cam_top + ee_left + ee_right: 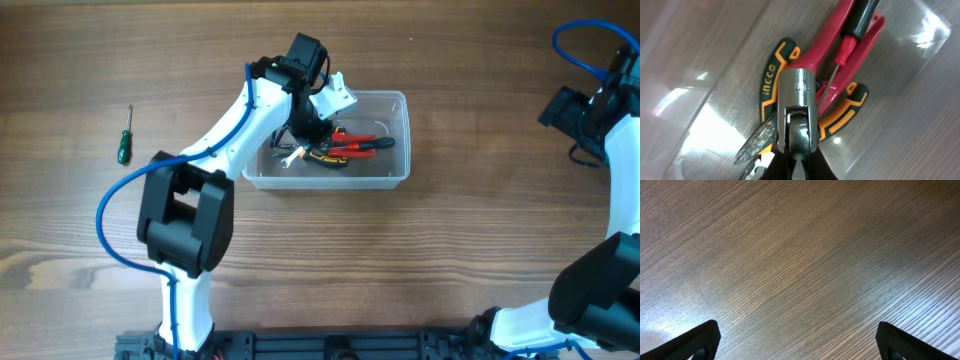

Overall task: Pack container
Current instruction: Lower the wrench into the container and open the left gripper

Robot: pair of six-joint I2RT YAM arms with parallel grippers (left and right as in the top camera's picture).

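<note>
The clear plastic container [398, 101] stands mid-table. In it lie red-handled pliers [358, 142] [826, 52], black-and-orange pliers [326, 158] [774, 86] and a screwdriver with a red-and-black handle [854, 27]. My left gripper [304, 133] [800, 152] reaches down into the container's left end. It is shut on a chrome socket tool [797, 97], which hangs just above the pliers. My right gripper [572, 108] [797, 342] stands open far to the right over bare wood, with nothing between its fingers.
A green-handled screwdriver [124, 140] lies on the table at the far left, apart from the container. A blue cable [585, 45] loops over the right arm at the top right. The wooden table [450, 250] spreads around the container.
</note>
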